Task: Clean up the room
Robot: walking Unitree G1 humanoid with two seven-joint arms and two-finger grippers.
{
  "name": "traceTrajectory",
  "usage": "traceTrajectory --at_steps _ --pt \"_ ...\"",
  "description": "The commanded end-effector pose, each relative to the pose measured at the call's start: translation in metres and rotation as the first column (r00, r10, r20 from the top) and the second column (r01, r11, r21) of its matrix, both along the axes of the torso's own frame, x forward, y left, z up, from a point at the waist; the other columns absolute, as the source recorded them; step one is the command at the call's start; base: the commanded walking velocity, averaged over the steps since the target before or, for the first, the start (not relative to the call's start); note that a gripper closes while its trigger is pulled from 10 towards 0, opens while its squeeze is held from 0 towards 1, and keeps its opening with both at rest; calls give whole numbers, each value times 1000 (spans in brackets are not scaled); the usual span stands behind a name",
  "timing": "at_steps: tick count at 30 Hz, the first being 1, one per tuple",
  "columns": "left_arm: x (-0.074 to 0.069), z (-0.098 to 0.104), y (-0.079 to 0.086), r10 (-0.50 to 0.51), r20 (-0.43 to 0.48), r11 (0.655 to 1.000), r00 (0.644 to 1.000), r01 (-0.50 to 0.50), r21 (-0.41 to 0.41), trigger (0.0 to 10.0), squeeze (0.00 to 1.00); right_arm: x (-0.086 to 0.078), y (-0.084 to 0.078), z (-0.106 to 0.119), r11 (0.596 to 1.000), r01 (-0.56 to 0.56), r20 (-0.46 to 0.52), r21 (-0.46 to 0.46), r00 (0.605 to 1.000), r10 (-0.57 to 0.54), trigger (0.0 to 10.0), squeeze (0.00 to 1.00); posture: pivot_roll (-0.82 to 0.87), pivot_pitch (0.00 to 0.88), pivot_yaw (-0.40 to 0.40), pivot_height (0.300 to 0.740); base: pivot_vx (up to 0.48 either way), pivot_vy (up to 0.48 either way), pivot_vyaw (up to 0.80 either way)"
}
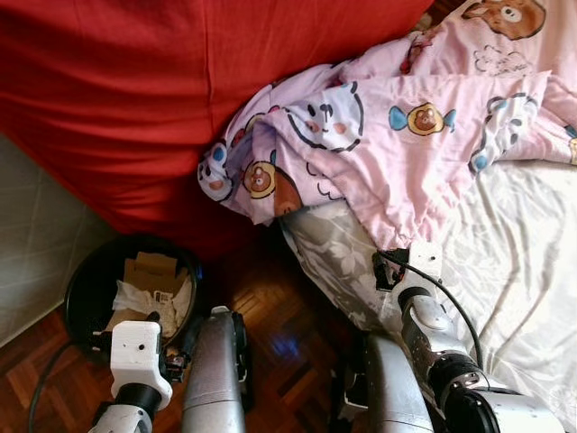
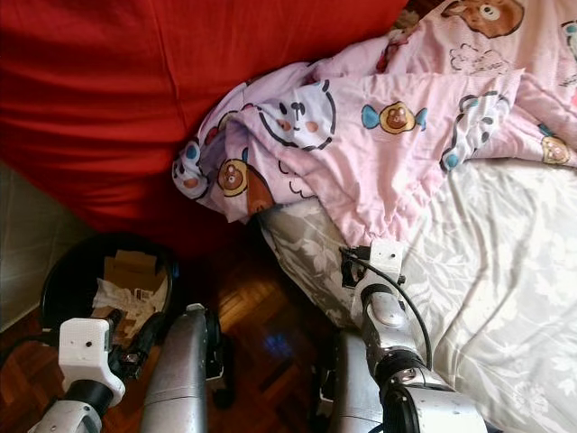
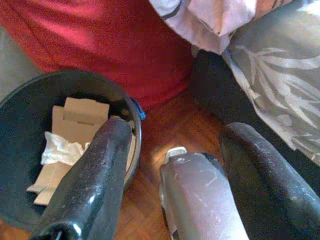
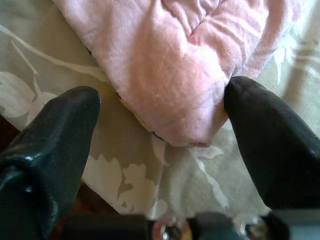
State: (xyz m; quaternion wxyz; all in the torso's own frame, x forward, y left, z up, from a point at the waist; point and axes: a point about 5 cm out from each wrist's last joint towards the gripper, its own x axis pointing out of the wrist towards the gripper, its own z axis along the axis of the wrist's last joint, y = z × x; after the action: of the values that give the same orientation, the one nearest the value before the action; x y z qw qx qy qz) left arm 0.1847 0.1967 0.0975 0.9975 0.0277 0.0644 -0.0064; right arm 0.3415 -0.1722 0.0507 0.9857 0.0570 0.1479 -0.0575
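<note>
A pink cartoon-print blanket [image 1: 406, 135] lies crumpled across the bed, its lower edge hanging over the grey leaf-patterned sheet [image 1: 514, 271]. My right gripper [image 4: 160, 130] is open at that lower edge. A fold of the pink blanket [image 4: 170, 75] sits between its two black fingertips, which stand apart from it on either side. My right wrist [image 1: 416, 271] hovers over the bed's corner. My left gripper [image 3: 170, 165] is open and holds nothing, high over the floor next to a black bin [image 1: 86, 280]. The bin holds cardboard pieces [image 1: 155, 271] and crumpled white paper [image 3: 60, 150].
A large red fabric mass [image 1: 135, 90] fills the area behind the bin and beside the bed. Dark parquet floor [image 1: 279, 316] runs between bin and bed. A pale surface [image 1: 36, 234] lies at the far left. My silver legs [image 1: 214, 379] stand at the bottom.
</note>
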Motion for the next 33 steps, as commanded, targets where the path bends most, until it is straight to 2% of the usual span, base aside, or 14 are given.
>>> traceTrajectory --at_steps 1,7,10,14,15,16,17,33 --pt "-6 -2 0 7 -34 1000 999 -7 -10 10000 0 -7 -4 -9 1000 21 -36 8 999 -21 10000 0 234 473 -2 601 0 0 0" --pt "-9 0 -2 9 -39 1000 999 -10 -15 10000 0 -1 -11 0 997 62 1 -44 998 -62 10000 0 237 476 -2 601 0 0 0" --pt "-14 0 -3 11 -49 1000 999 -12 -19 10000 0 2 -15 6 995 87 30 -47 996 -85 10000 0 236 476 -4 601 0 0 0" --pt "-17 -1 -3 15 -61 1000 998 -17 -22 10000 0 1 -15 5 996 78 20 -45 997 -77 10000 0 236 476 -4 601 0 0 0" --pt "-17 -2 -3 16 -62 1000 998 -17 -22 10000 0 0 -15 4 995 81 10 -55 997 -81 5843 0 236 476 -4 601 0 0 0" --pt "-17 -2 -3 16 -64 1000 998 -17 -22 10000 0 -1 -16 2 994 86 -2 -68 996 -86 5843 0 236 476 -4 601 0 0 0" --pt "-18 -1 -3 15 -66 1000 998 -16 -22 10000 0 -2 -17 0 993 109 -14 -41 994 -109 0 0 238 480 -2 601 0 0 0" --pt "-25 -4 -2 5 -100 1000 995 -7 -17 10000 0 -8 -18 -9 991 130 -62 -45 989 -132 0 0 239 486 2 601 0 0 0"
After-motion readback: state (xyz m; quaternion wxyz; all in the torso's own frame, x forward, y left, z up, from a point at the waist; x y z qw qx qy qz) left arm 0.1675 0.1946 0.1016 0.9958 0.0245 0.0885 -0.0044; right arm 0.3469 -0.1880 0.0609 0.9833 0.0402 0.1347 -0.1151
